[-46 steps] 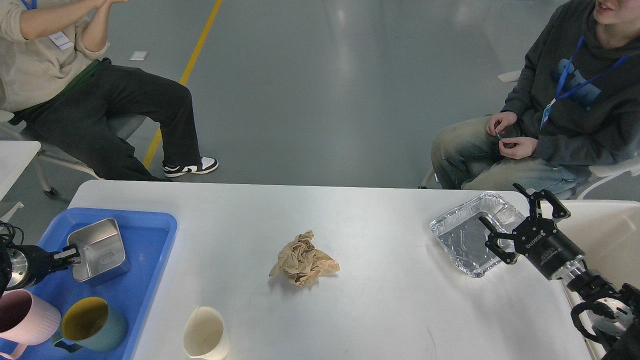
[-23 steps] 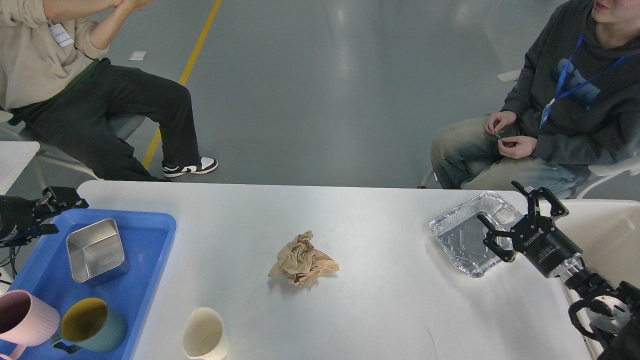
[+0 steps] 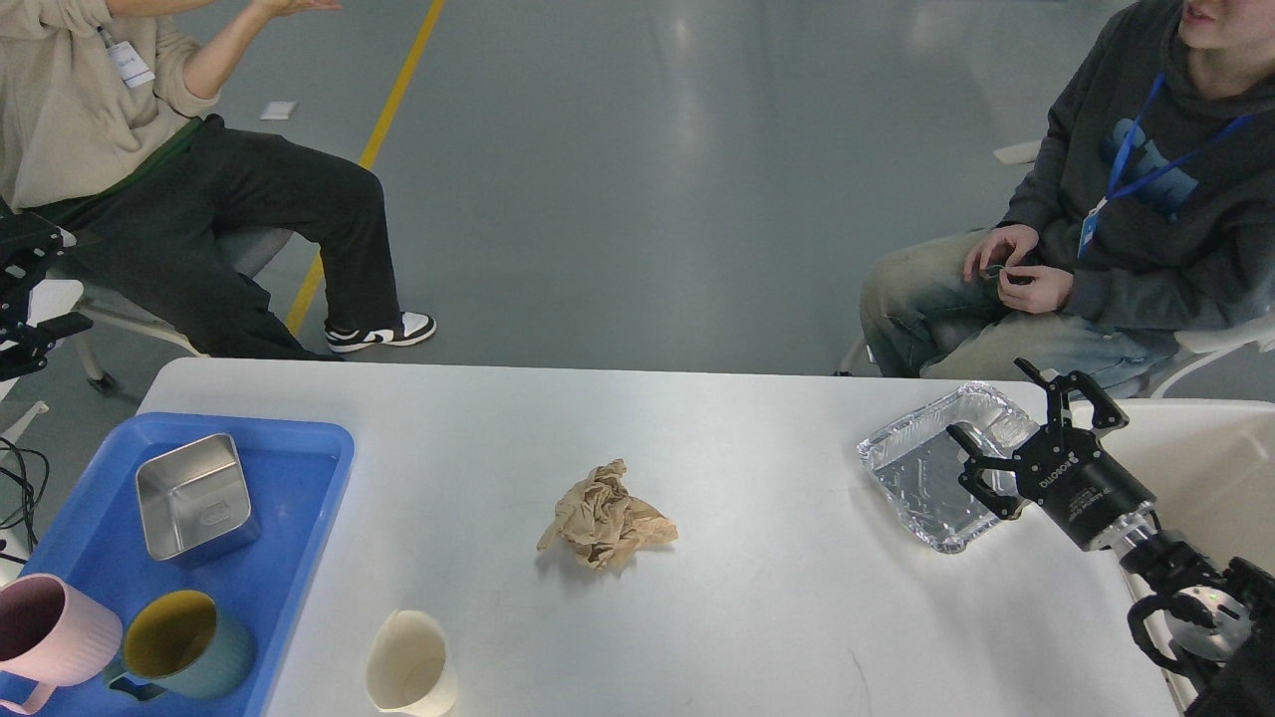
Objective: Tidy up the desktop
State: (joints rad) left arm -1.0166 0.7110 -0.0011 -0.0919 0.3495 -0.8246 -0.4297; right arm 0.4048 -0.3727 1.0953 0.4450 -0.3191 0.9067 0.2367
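So the desktop (image 3: 777, 597) is a big matte white slab with rounded corners, filling the lower part of the view, smooth apart from a few faint scuffs.

On its left end sits a blue plastic tray (image 3: 299, 498) with a raised rim. Inside it: a square brushed-metal tin (image 3: 194, 496), looks empty, at the far end; a teal mug (image 3: 179, 645) with a yellow inside, nearer me; and a pink ribbed mug (image 3: 55, 632) right beside that, partly cut off by the edge. Both mugs look empty too.

Just off the tray's near right corner there's a cream cup (image 3: 410, 665), smooth, nothing visible in it. Roughly mid-table lies a crumpled wad of brown paper (image 3: 605, 516), all creases and folds.

Over on the right is a shiny foil tray (image 3: 921, 468), rectangular with a crinkled rim, nothing in it. The right gripper (image 3: 1031, 433) hangs over its right end with its fingers spread wide, holding nothing. To its right is a cream-white bin (image 3: 1210, 468); can't tell what's inside.

The left gripper (image 3: 25, 289) pokes in at the far left edge, away from the table, too dark and cropped to tell its state.
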